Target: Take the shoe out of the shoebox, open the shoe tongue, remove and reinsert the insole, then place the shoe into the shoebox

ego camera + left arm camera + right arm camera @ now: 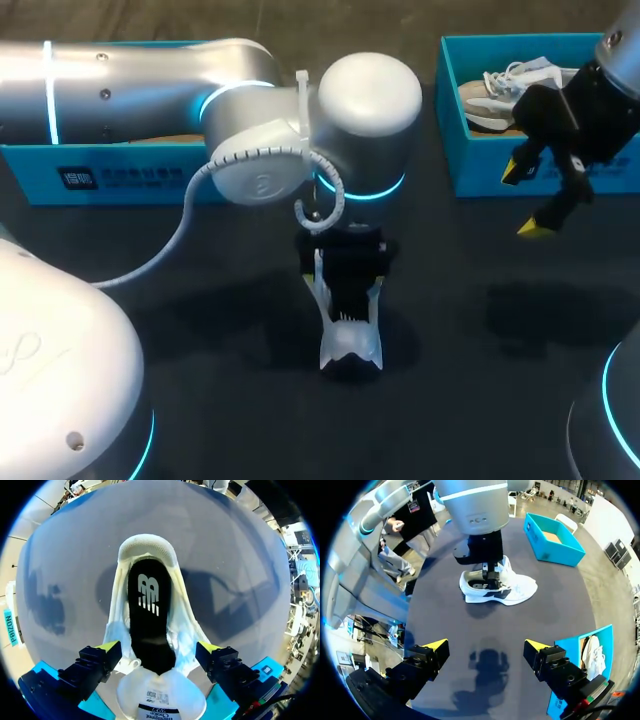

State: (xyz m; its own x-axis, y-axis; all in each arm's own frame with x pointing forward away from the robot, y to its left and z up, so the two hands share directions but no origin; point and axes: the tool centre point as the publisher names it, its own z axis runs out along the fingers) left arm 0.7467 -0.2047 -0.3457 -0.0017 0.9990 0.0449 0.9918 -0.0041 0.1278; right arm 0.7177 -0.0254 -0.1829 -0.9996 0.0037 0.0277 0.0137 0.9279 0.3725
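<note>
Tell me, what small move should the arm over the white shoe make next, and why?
Probably lower the left tool and pinch the black insole: the tongue is folded open, the insole lies bare in the shoe, and the tool hangs open over it.

I'm watching from overhead, behind. Left wrist is peering close down onto the shoe (184,630); right wrist is sharing it farther ahead, at twelve o'clock.

Robot lab or test cell, as indicated by what is seen: a left arm (130,90) and a right arm (622,45) set at one dark table (450,400), on which teal shoeboxes (470,170) and a white shoe (350,345) are laid out.
</note>
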